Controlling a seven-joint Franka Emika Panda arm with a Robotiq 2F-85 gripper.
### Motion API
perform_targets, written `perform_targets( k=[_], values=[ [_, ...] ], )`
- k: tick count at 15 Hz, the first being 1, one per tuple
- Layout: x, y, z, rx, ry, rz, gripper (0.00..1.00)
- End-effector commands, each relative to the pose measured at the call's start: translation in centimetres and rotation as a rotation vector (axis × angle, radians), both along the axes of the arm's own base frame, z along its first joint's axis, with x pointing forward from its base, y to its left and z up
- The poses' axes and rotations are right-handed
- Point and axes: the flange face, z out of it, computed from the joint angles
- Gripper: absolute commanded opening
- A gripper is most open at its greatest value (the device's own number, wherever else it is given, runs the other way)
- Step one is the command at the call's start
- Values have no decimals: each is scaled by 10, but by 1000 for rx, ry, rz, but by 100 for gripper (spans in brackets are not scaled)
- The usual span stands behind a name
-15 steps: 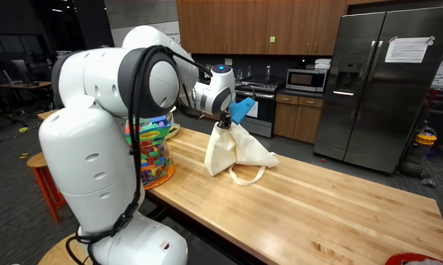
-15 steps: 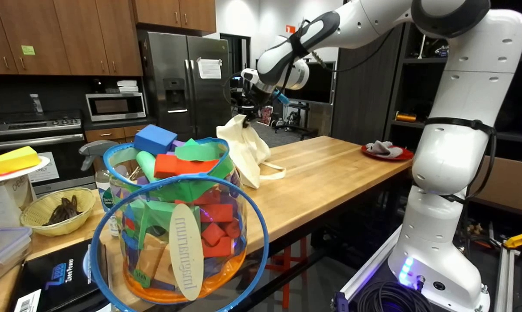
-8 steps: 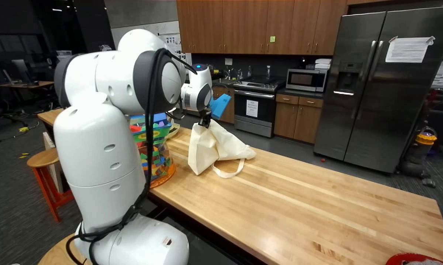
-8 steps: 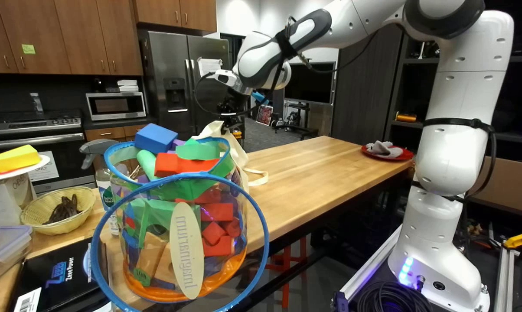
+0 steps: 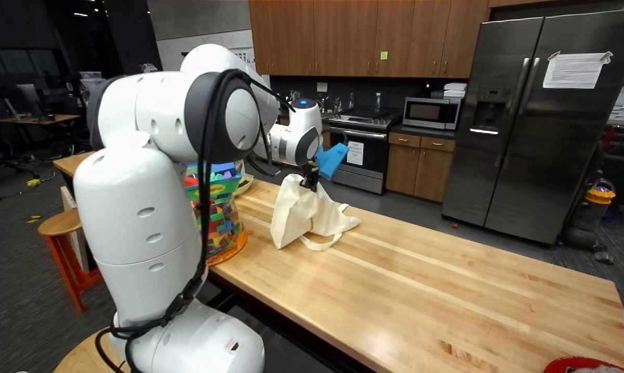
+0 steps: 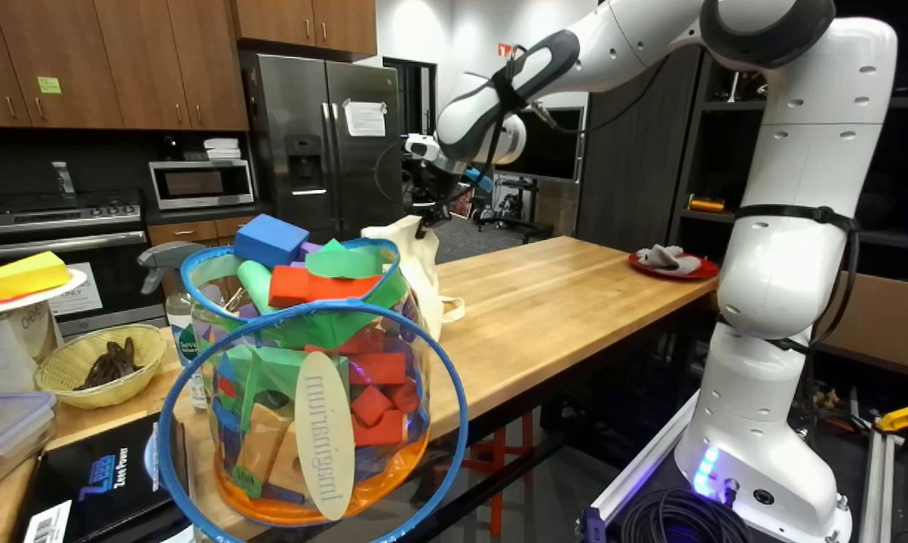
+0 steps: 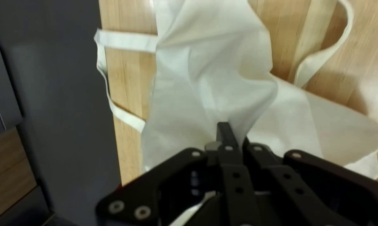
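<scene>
Hand [image 7: 237,135] is clamped on cream cloth bag [image 7: 204,81], draped directly below it; one strap [image 7: 310,65] is laid on the desk [image 5: 421,274] beneath. Clear block tub [image 5: 221,189] is placed near the hand; red plate [image 6: 707,269] with grey cloth [image 6: 665,259] is set well apart from it.

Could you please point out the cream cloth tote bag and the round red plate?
Cream cloth tote bag [image 7: 204,84], in the wrist view: creased middle.
Round red plate [image 6: 708,268], in an exterior view: bare rim.
</scene>
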Motion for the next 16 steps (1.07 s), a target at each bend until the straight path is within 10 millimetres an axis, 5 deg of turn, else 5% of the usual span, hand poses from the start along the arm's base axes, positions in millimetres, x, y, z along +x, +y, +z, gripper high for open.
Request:
perform_targets(
  k=[1,8,12,16],
  values=[
    [-27,-87,-6,15,3,-131,1],
    [-100,-257,-34,119,25,-491,1],
    [-160,-320,-62,169,37,-659,1],
    [-222,-357,-94,227,61,-805,1]
  ],
)
